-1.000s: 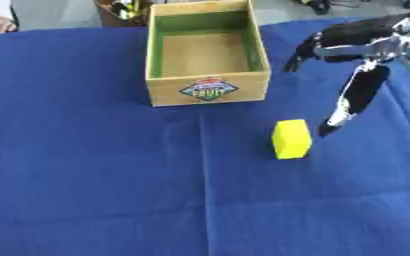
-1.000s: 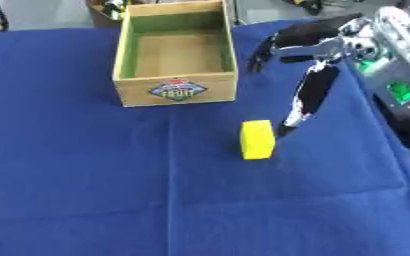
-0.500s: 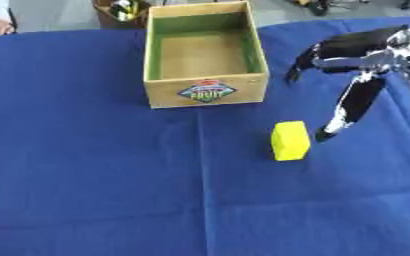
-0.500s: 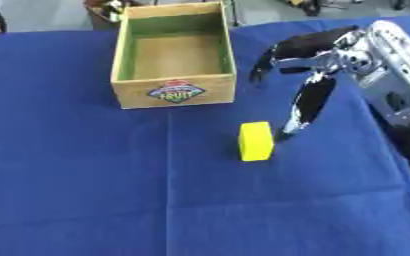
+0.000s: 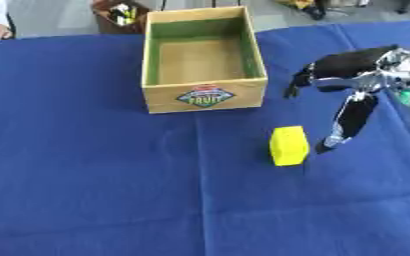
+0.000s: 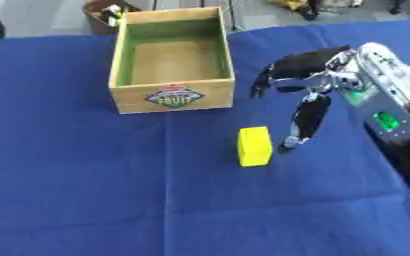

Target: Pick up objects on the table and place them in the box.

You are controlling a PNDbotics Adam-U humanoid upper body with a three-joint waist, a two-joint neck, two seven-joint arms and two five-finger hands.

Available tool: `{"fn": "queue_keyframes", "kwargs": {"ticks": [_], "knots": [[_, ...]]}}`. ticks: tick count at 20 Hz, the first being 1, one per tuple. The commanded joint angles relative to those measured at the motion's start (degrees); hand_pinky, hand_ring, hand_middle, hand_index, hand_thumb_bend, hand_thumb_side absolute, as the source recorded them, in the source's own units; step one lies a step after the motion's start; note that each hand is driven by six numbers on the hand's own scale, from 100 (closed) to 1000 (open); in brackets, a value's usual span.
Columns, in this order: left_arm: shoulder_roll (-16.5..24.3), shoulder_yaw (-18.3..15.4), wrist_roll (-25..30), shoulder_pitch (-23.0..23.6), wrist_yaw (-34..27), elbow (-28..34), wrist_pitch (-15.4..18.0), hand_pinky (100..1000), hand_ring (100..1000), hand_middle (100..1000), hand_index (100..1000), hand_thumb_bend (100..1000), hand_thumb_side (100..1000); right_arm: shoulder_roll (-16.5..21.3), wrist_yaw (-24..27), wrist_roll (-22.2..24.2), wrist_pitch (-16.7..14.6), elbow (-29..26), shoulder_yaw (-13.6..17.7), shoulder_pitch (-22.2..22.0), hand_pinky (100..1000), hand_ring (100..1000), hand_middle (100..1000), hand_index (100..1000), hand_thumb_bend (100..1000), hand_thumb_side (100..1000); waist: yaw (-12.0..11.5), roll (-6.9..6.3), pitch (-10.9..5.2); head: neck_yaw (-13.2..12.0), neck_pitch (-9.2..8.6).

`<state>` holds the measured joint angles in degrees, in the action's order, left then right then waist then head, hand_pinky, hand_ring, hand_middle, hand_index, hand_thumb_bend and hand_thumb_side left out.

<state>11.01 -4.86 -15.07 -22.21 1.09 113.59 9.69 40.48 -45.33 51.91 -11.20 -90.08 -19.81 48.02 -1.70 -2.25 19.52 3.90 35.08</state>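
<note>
Right eye view: right hand [image 6: 306,85] at center right, fingers wide and empty, poised beside the block [image 6: 254,145] to grasp it for the box [image 6: 171,97].

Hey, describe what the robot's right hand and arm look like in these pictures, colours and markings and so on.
The right hand has slim black fingers and a black thumb, with silver metal parts at the knuckles and wrist. Behind it, the forearm is a silver-grey casing with small green lights or markings on its top face, turning black nearer the lower edge. No loose cables show. The left hand is not in view.
</note>
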Motion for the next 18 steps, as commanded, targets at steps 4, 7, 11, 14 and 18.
{"fn": "queue_keyframes", "kwargs": {"ticks": [4,7,11,14,18], "knots": [[0.5,0.0,0.2,-0.4,0.2,1.0,0.0,411,533,558,718,100,1000,0.0,-1.6,0.1,-0.8,-2.0,0.0,0.8,753,842,753,873,655,367,0.3,0.2,-1.08,-0.2,-0.67],[0.6,-0.1,0.1,-0.3,0.2,1.0,0.0,411,533,558,718,100,1000,-0.8,-3.2,0.1,-1.0,-1.9,-0.3,0.8,743,833,748,870,646,392,0.6,0.32,-1.21,-0.1,-0.54],[0.6,-0.1,0.1,-0.2,0.2,1.0,0.0,411,534,558,718,100,1000,-1.5,-4.0,0.1,-1.0,-1.5,-0.6,0.7,738,830,745,869,646,404,0.8,0.44,-1.29,-0.1,-0.43],[0.6,-0.1,0.0,-0.2,0.3,1.0,0.0,411,534,558,718,100,1000,-2.2,-4.5,0.1,-0.7,-1.0,-0.6,0.4,733,827,740,866,648,409,0.9,0.45,-1.25,-0.1,-0.42],[0.5,-0.1,0.0,-0.2,0.3,1.0,0.0,412,534,558,718,100,1000,-3.3,-5.4,0.1,0.0,0.2,-0.3,-0.4,723,817,721,858,651,405,0.9,0.46,-1.17,-0.1,-0.23]]}}
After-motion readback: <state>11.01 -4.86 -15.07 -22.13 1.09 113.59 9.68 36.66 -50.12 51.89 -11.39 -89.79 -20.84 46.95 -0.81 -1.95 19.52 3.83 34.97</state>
